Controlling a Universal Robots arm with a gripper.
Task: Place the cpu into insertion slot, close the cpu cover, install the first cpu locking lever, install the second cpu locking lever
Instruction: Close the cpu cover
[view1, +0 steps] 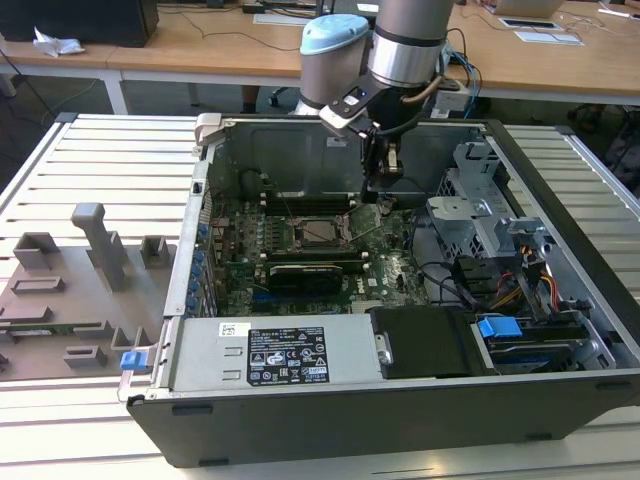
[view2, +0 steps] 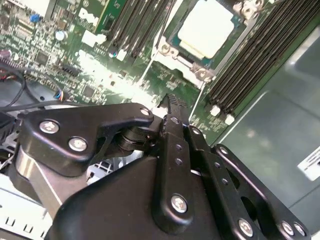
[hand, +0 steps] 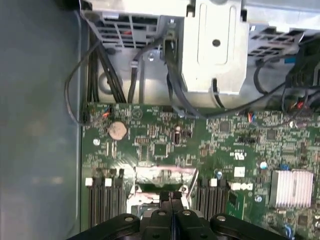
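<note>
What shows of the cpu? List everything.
The cpu is a small flat square with a pale silvery-beige metal face and rounded corners. It lies flat in the slot. A thin blue-green edge rings its face, with silvery metal beyond. Black memory slots run along both sides. Nothing rests on the face. The tool is apart from it, with its tip short of the slot's corner.

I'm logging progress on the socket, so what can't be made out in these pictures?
First wrist view: the gripper hides most of the insertion slot.
Second wrist view: the cpu is cut off by the picture's edge.
Exterior view: the locking levers show only as thin rods.
</note>
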